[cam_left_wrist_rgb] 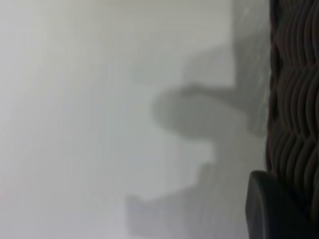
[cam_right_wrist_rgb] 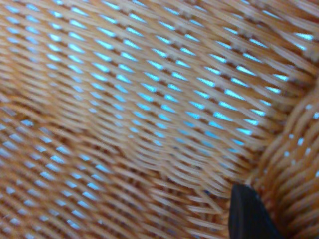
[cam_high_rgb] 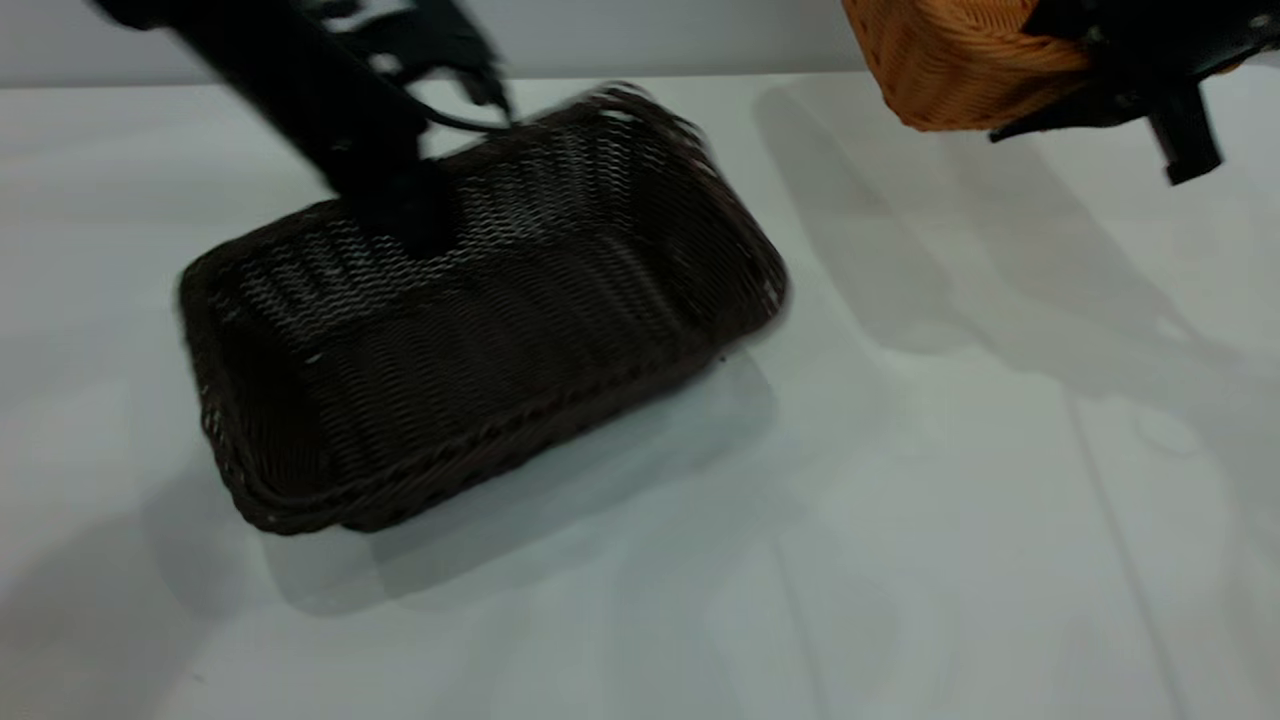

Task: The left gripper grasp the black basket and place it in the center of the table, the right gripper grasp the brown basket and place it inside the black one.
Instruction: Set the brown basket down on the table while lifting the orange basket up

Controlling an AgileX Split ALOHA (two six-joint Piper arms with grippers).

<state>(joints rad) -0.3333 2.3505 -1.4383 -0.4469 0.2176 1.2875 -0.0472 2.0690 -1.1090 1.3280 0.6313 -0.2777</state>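
The black basket (cam_high_rgb: pixel 480 320) is tilted on the white table (cam_high_rgb: pixel 900 520), left of the middle, its near rim low and its far side raised. My left gripper (cam_high_rgb: pixel 405 215) is shut on its far rim. The left wrist view shows the dark weave (cam_left_wrist_rgb: pixel 294 99) beside one finger (cam_left_wrist_rgb: pixel 269 209). The brown basket (cam_high_rgb: pixel 960 60) hangs in the air at the top right, held by my right gripper (cam_high_rgb: pixel 1080 70). The right wrist view is filled by its orange-tan weave (cam_right_wrist_rgb: pixel 149 109), with one black fingertip (cam_right_wrist_rgb: pixel 249 214) against its wall.
The bare white tabletop stretches to the right of the black basket and toward the front. A pale wall (cam_high_rgb: pixel 650 35) runs behind the table's far edge.
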